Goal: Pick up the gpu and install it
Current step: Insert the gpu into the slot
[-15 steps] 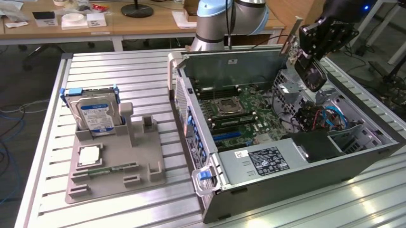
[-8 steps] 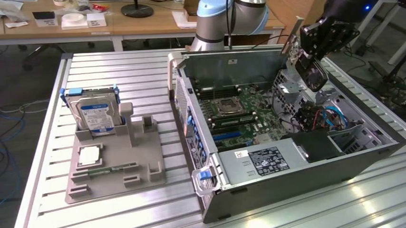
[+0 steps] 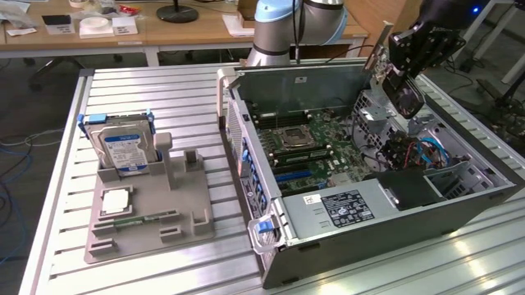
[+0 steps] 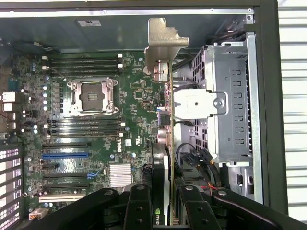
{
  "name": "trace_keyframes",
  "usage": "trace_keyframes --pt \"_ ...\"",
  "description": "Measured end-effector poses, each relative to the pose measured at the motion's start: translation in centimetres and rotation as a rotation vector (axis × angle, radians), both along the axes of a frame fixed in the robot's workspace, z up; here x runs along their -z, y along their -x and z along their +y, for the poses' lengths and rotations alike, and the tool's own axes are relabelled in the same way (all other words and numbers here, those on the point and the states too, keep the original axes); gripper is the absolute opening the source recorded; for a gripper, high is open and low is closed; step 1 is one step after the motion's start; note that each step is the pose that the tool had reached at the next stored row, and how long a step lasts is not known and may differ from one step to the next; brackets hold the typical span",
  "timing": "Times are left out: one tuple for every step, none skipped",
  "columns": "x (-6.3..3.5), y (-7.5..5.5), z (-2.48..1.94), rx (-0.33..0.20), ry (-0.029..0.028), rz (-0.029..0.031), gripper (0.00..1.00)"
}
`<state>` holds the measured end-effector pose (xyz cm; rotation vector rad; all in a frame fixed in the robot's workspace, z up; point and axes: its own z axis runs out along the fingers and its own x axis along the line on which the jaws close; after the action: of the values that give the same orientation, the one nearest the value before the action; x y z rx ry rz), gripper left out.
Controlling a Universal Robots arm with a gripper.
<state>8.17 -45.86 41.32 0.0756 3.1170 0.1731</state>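
Note:
The gpu (image 3: 404, 95), a thin card with a black fan face and a silver end bracket, hangs in the air above the open computer case (image 3: 369, 209), over its side at the exterior view's right. My gripper (image 3: 414, 64) is shut on it from above. In the wrist view the gpu (image 4: 169, 115) shows edge-on, with its bracket (image 4: 164, 40) toward the case's back wall and my gripper (image 4: 165, 211) clamped on its near end. Beneath it lie the motherboard (image 4: 96, 124) and its blue and black expansion slots (image 4: 64, 155).
A silver drive cage (image 4: 230, 105) with cables sits right beside the card. On the slatted table, at the exterior view's left, a grey fixture (image 3: 152, 215) holds a hard drive (image 3: 122, 147), a processor (image 3: 115, 201) and a memory stick (image 3: 144, 219). A power supply (image 3: 345, 209) fills the case's near corner.

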Motion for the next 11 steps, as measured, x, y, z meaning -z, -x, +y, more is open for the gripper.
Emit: trace_keyframes --pt "0.00 0.00 0.00 0.000 0.0000 0.0000 0.27" --pt "0.00 0.00 0.00 0.000 0.0000 0.0000 0.27" --pt "0.00 0.00 0.00 0.000 0.0000 0.0000 0.27" --pt "0.00 0.00 0.00 0.000 0.0000 0.0000 0.27" --pt "0.00 0.00 0.00 0.000 0.0001 0.0000 0.27" --pt "0.00 0.00 0.00 0.000 0.0000 0.0000 0.27" --pt "0.00 0.00 0.00 0.000 0.0001 0.0000 0.27" --pt "0.00 0.00 0.00 0.000 0.0000 0.0000 0.27" --pt "0.00 0.00 0.00 0.000 0.0000 0.0000 0.27" --pt "0.00 0.01 0.00 -0.004 0.0001 0.0000 0.27" --pt "0.00 0.01 0.00 -0.014 0.0001 0.0000 0.27"
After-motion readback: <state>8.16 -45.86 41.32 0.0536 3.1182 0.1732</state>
